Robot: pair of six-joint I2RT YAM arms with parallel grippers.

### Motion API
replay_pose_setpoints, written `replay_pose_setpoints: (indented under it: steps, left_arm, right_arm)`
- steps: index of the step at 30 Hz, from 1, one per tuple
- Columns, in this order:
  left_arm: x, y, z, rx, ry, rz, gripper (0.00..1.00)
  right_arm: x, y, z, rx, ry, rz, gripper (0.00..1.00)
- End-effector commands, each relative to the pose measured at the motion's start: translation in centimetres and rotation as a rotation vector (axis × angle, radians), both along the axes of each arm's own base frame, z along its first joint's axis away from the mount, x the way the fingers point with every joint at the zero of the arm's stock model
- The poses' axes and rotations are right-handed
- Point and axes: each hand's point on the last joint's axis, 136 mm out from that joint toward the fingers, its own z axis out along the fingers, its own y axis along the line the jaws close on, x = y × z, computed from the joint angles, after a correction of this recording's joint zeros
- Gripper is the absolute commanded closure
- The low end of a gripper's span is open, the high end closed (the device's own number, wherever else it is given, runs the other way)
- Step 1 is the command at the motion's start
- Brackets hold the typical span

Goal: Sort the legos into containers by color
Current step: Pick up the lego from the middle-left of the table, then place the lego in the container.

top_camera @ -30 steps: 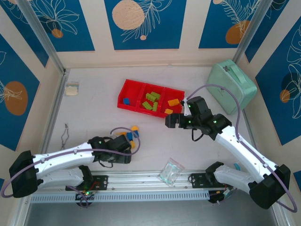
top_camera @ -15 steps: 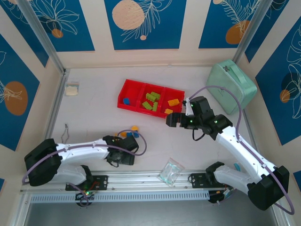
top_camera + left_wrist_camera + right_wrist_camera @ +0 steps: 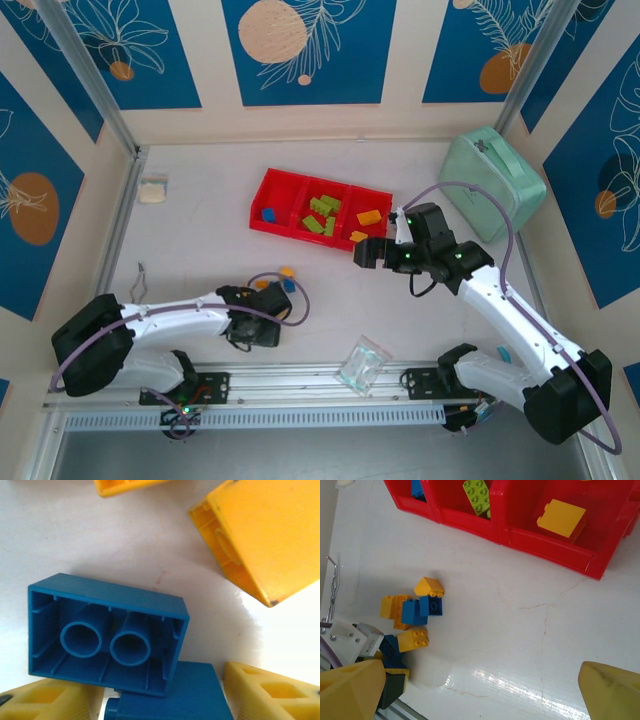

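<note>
Legos (image 3: 279,279), blue and yellow, lie loose at the tray's (image 3: 272,228) 7 o'clock. The left arm stretches low there, and the left gripper (image 3: 162,696) flanks a blue one (image 3: 175,687); whether it is pinched, I cannot tell. The right gripper (image 3: 480,690) hovers wide open and empty at the tray's 5 o'clock.

No readable text, labels or numbers
</note>
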Motion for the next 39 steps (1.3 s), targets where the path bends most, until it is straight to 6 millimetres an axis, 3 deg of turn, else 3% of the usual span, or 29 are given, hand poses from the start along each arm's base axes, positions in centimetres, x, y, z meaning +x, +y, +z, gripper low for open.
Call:
replay_pose_setpoints:
  steps: [1,8,13,18,22,26,31,35,39]
  left_arm:
    - [0.3,-0.8,-0.5,-0.026,0.000,-0.034,0.42]
    - [0.6,-1.2,-0.2,-0.045,-0.018,-0.045,0.61]
    - [1.2,-1.6,1.7,-0.077,-0.059,-0.048,0.69]
    - [1.8,-0.8,4.6,-0.052,-0.106,-0.031,0.73]
    - [3.7,-0.6,9.0,-0.030,-0.208,-0.030,0.76]
    - [7.6,-0.7,13.6,0.016,-0.285,-0.055,0.76]
    - [14.8,-0.1,16.6,0.034,-0.285,-0.023,0.78]
    - [21.0,-0.5,17.6,0.021,-0.303,-0.015,0.79]
    - [26.2,-1.1,16.5,0.007,-0.316,0.001,0.79]
  right_arm:
    - [-0.5,-0.1,0.6,0.018,-0.010,0.014,0.01]
    - [-0.8,-1.2,1.1,0.012,-0.027,-0.015,0.01]
    - [-1.1,-2.2,1.7,0.018,-0.052,-0.036,0.01]
    - [-1.1,-2.8,2.4,0.036,-0.066,-0.050,0.01]
    - [-0.9,-3.1,2.7,0.038,-0.073,-0.063,0.01]
    - [-0.8,-3.2,3.0,0.049,-0.087,-0.069,0.01]
    - [-0.7,-2.9,2.9,0.066,-0.085,-0.060,0.01]
    - [-0.8,-2.9,2.7,0.067,-0.080,-0.055,0.01]
    - [-1.2,-2.8,2.5,0.071,-0.068,-0.045,0.01]
